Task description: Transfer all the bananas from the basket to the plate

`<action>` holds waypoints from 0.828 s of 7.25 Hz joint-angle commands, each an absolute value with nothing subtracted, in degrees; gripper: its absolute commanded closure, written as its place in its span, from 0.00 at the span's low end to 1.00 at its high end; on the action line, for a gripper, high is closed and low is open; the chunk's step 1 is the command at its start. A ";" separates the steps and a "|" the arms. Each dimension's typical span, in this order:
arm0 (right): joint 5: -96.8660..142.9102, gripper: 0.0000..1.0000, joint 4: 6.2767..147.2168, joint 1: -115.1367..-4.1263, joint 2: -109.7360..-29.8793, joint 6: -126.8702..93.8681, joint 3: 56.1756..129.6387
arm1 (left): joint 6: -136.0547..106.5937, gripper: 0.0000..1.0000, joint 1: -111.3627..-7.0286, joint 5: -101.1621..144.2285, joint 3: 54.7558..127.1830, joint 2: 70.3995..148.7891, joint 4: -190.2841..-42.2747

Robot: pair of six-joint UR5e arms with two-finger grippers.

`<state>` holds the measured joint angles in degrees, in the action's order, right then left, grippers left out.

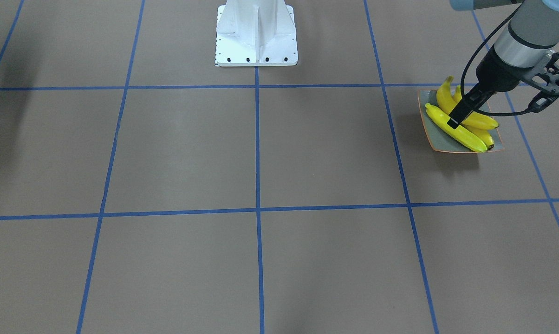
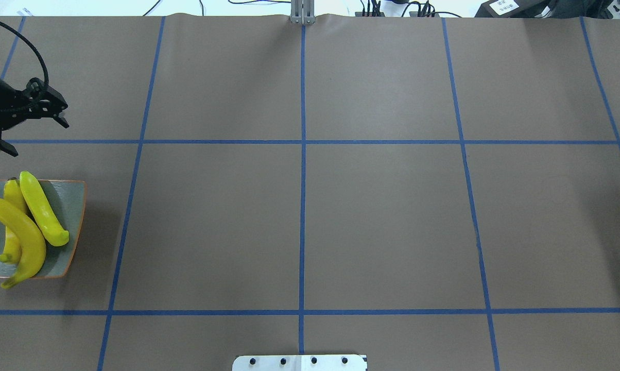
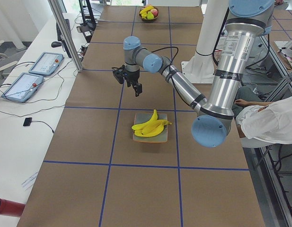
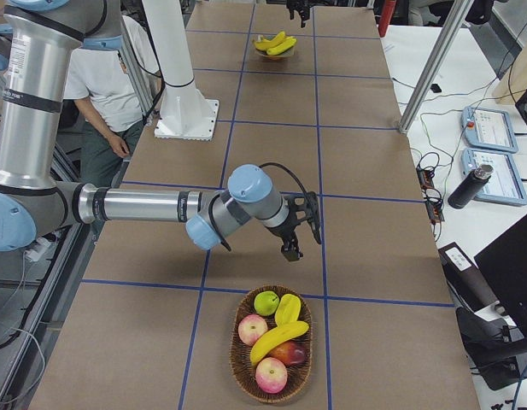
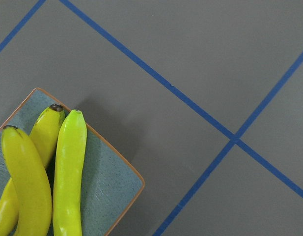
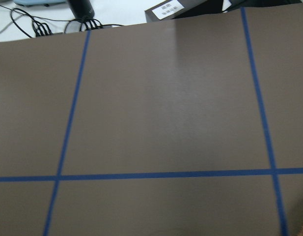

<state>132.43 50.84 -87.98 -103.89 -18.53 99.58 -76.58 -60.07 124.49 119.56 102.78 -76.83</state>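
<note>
table (image 2: 310, 226): brown, blue tape grid
basket (image 4: 236, 342): bottom of the right side view, I see one banana (image 4: 278, 340) left among apples (image 4: 272, 374)
plate (image 2: 75, 206): overhead lower left
bananas (image 2: 29, 234): three piled on it
left gripper (image 1: 456, 121): empty, by the plate, wide open
right gripper (image 4: 290, 246): just above the basket in frame, wide open too

1. We took this for a robotics lab. A robot arm (image 3: 226, 80) of silver tube with blue joint caps rose from a white pedestal (image 1: 256, 32) with a bolted base plate.
2. The table (image 2: 382, 216) wore a brown cover, marked into large squares with blue tape (image 2: 303, 206).
3. On a white side bench (image 3: 13, 142) we saw two teach pendants (image 3: 45, 63), and aluminium frame posts (image 3: 65, 35) stood at the table's edge.
4. A person (image 3: 269, 120) sat close beside the rig.
</note>
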 commanded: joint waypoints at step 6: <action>128.41 0.00 54.67 -91.50 -96.41 21.01 74.53 | -75.32 0.00 -61.17 124.89 120.93 103.62 -77.08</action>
<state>128.67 53.88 -91.55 -96.49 20.49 74.95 -75.44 -61.08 124.89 120.49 103.62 -77.15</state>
